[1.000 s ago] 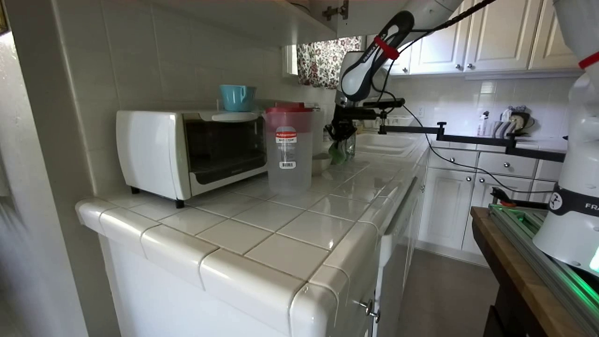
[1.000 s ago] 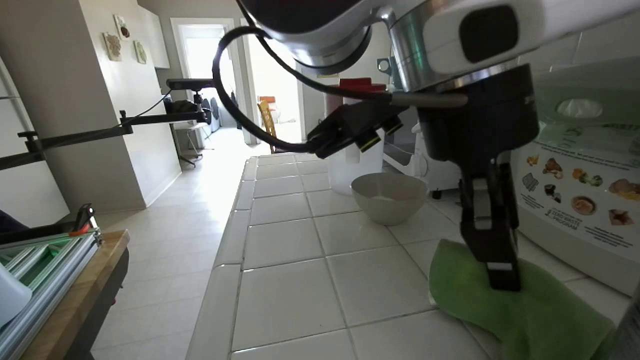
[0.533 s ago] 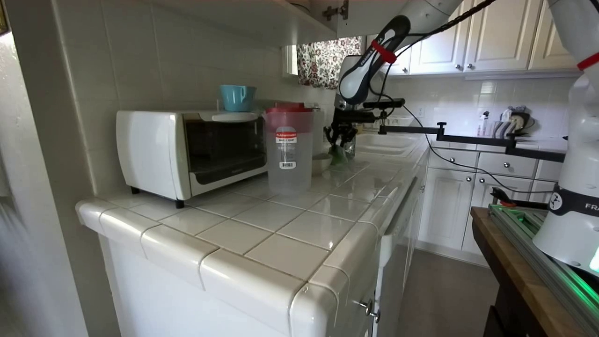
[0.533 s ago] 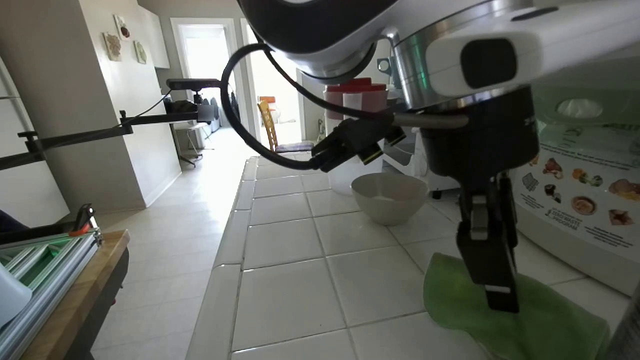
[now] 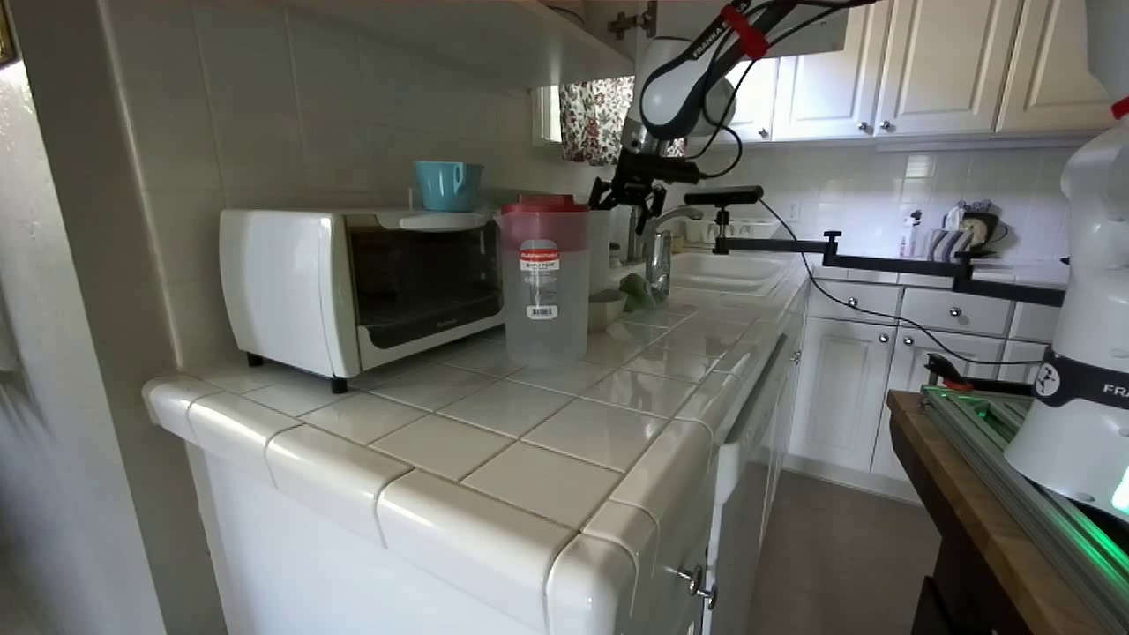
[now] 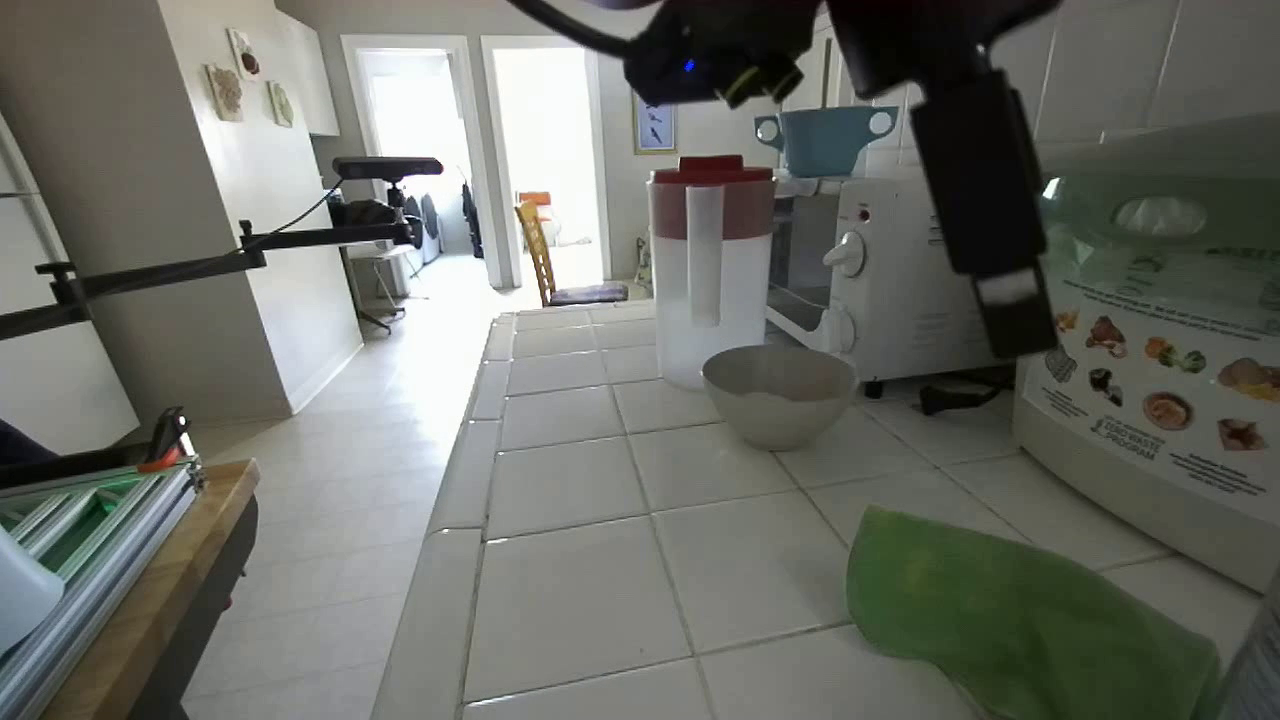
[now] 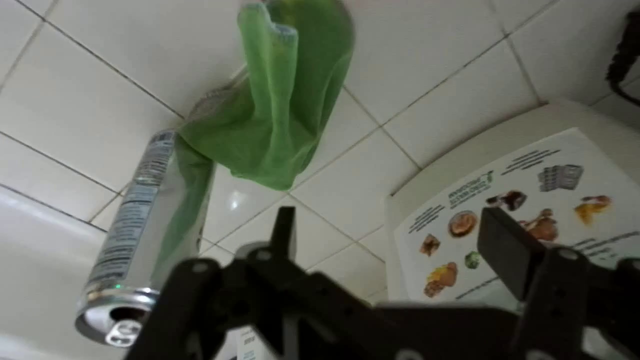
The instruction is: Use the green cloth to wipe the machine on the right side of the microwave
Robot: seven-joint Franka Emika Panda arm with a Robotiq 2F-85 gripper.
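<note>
Gripper (image 7: pixel 395 240) in wrist view: fingers (image 7: pixel 284 235) spread wide, at 9 and 3 o'clock of the gap; tile and part of a labelled white machine (image 7: pixel 450 200) seen between them. Grip unloaded. The 3 o'clock finger overlaps the machine's food-picture label here; contact cannot be told.

Green cloth (image 7: pixel 300 100): crumpled on the tiled counter (image 6: pixel 570 590), 11 o'clock from the gap, apart from both fingers. In both exterior views it lies at 6 o'clock below the gripper, with clear space between. Drinks can (image 7: pixel 155 210) at 9 o'clock, opening toward the camera; cloth touches it or sits just beside, cannot tell which.

In an exterior view: off-white bowl (image 6: pixel 780 410) at 10 to 11 o'clock from the cloth. From the bowl, red-lidded pitcher (image 6: pixel 710 290) at 11, white toaster oven (image 6: pixel 920 280) at 2, blue cup (image 6: pixel 830 145) on top of the oven. Only one finger shows clearly there, dark and slightly blurred, above the counter.
</note>
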